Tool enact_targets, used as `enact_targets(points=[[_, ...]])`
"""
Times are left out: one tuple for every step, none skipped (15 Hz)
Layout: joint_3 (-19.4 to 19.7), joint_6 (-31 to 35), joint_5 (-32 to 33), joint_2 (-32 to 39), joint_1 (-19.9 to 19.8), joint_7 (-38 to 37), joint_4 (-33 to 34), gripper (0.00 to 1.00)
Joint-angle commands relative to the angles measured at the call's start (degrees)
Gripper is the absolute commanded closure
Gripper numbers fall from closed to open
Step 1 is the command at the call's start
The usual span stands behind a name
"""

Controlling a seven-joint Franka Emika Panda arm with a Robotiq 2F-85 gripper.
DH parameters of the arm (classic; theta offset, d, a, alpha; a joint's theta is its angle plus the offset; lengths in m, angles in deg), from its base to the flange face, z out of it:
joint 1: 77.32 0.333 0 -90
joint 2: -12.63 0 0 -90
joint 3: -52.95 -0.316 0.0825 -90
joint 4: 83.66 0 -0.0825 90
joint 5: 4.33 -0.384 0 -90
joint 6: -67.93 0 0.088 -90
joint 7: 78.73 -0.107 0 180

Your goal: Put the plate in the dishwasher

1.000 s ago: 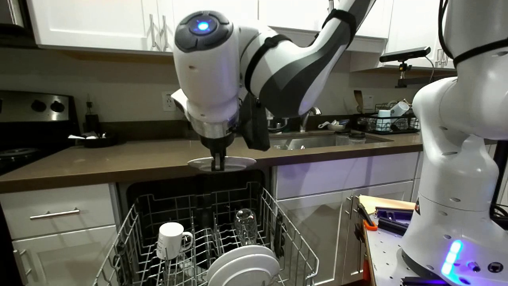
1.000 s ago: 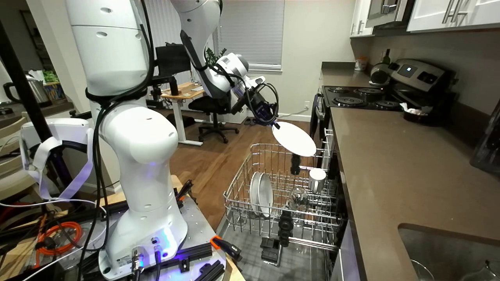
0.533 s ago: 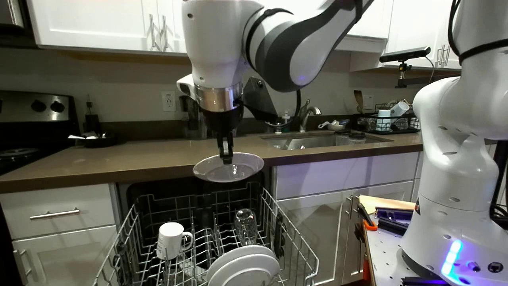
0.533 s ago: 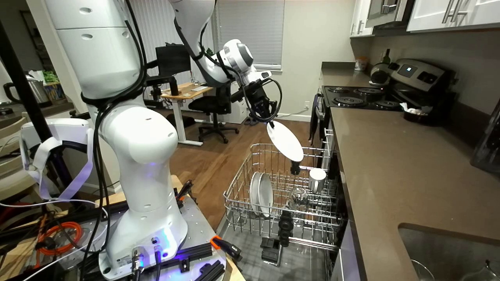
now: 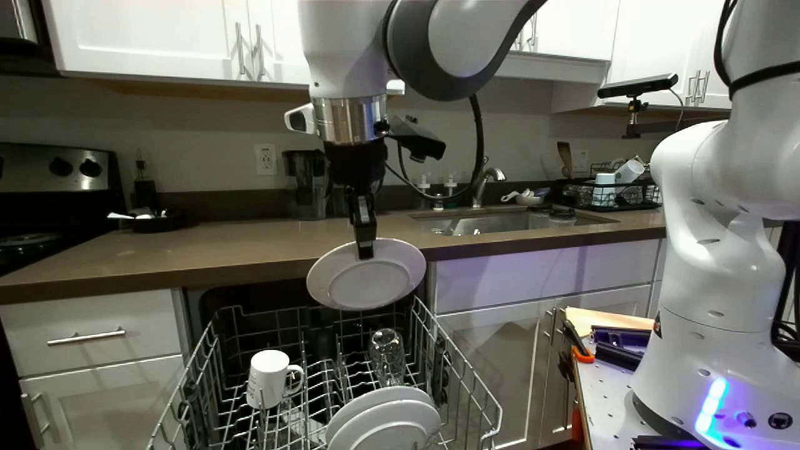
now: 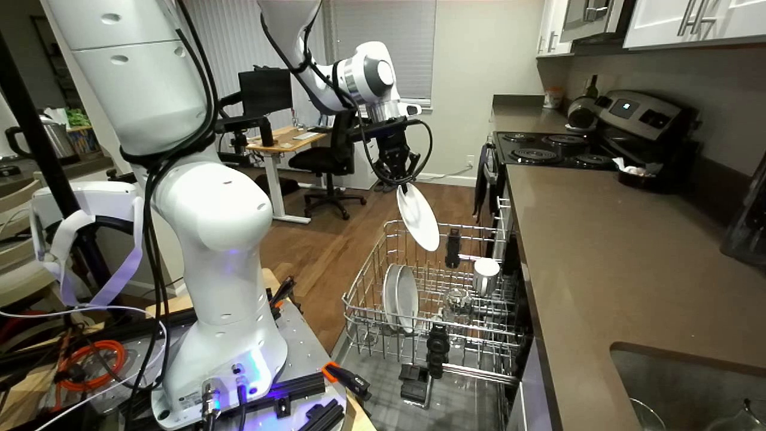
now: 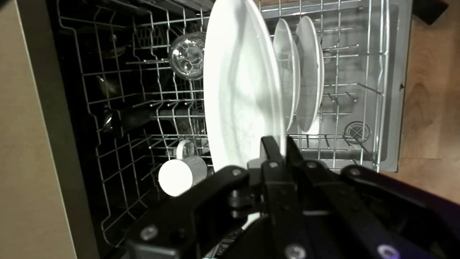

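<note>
Black fingers (image 7: 272,149) grip the rim of a round white plate (image 5: 369,284), holding it tilted over the dishwasher rack (image 5: 322,378). Two more white plates (image 5: 384,417) stand on edge in the rack's outer half, while a white mug (image 5: 265,380) and a clear glass (image 5: 387,355) sit in the rack's inner half.

The plate (image 7: 242,90) looks like smooth, glossy ceramic, the gripper (image 7: 282,146) mostly matt. Shiny metal wire forms the dishwasher rack (image 5: 325,379); the countertop (image 6: 598,239) is smooth and glossy, the floor (image 6: 320,254) grained wood.
</note>
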Motion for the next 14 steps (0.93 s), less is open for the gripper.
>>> enact_targets(points=[[0.8,-0.9,-6.7,-2.2,-1.3,7.3,-0.1,0.94],[1.2,-1.0,-8.0,-2.1,-1.5,8.2,0.1,0.94],[1.6,-1.3,-8.9,-1.7,-2.0,8.9,0.5,0.94],[1.8,-1.1,-8.6,-1.3,-2.5,8.1,0.8,0.94],[1.9,-0.5,-6.9,-0.9,-3.3,6.0,1.1,0.94],[2.0,0.5,-4.9,-0.4,-4.2,4.0,1.4,0.94],[1.3,-0.1,-6.7,-0.5,-3.4,5.5,0.2,0.93],[1.4,-0.1,-6.6,-0.4,-3.8,5.4,0.2,0.93],[1.5,-0.1,-6.6,-0.2,-3.9,5.4,0.2,0.93],[1.4,-0.1,-6.6,-0.1,-3.9,5.4,0.1,0.93],[1.1,-0.1,-6.6,0.1,-3.8,5.4,0.1,0.93],[1.0,-0.1,-6.6,0.2,-3.7,5.4,0.1,0.93],[1.3,-0.1,-7.9,1.1,-3.6,6.7,0.6,0.93],[1.3,0.3,-8.3,2.0,-3.6,7.0,0.7,0.94]])
